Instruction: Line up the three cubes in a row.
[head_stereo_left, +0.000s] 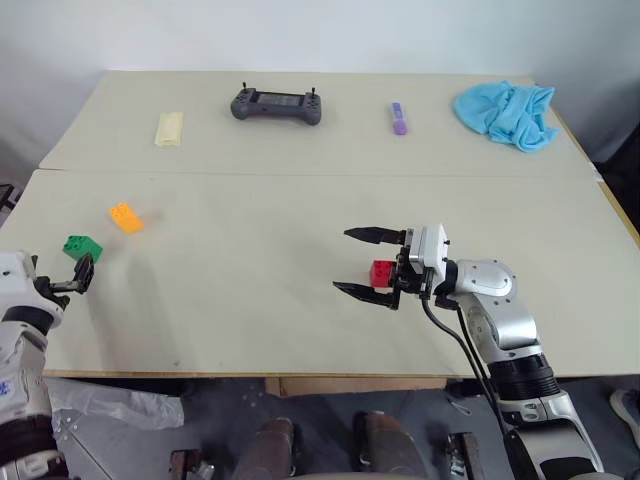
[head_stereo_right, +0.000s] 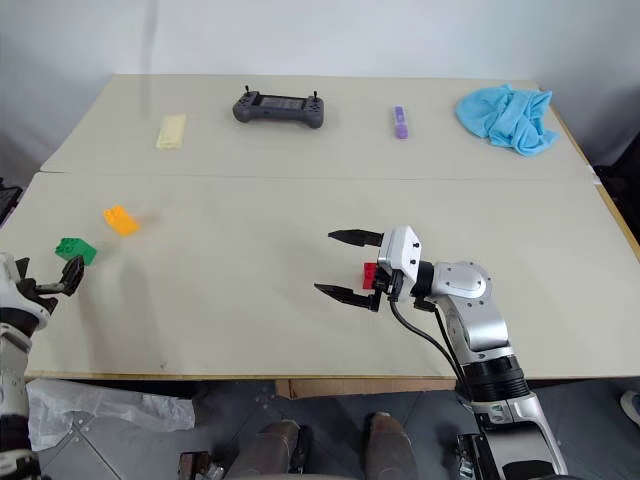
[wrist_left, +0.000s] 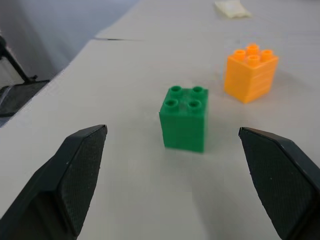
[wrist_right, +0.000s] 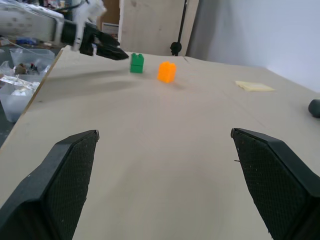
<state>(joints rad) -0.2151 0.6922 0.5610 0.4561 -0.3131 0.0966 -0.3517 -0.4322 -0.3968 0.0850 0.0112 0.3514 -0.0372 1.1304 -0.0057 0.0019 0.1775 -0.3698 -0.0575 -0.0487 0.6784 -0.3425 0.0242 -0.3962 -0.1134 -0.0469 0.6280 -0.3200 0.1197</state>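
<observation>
Green cube (head_stereo_left: 82, 246): upright, studs up, near the table's left edge, on the front panel of the table (head_stereo_left: 250, 300).
Orange-yellow cube (head_stereo_left: 125, 217): just beyond and to the right of the green one, close by but apart from it; it sits at an angle to the green cube.
Red cube (head_stereo_left: 381, 273): well apart from the other two, towards the table's middle-right; the head views show it behind the right gripper's fingers, near their base, and whether it touches them cannot be told.
Left gripper (head_stereo_left: 84, 272): fingers spread wide, holding nothing, just in front of the green cube. Its wrist view puts the green cube (wrist_left: 183, 118) between the two pads, ahead of the tips and untouched, with the orange-yellow cube (wrist_left: 250, 72) farther on.
Right gripper (head_stereo_left: 356, 262): fingers wide apart, pointing towards the robot's left. Its wrist view looks across bare table at the two distant cubes and the left gripper (wrist_right: 117, 54) beside them.
Far panel: pale yellow flat block (head_stereo_left: 168, 128), grey handheld controller (head_stereo_left: 276, 104), small purple stick (head_stereo_left: 398, 118), blue cloth (head_stereo_left: 506, 112), all clear of the cubes.
</observation>
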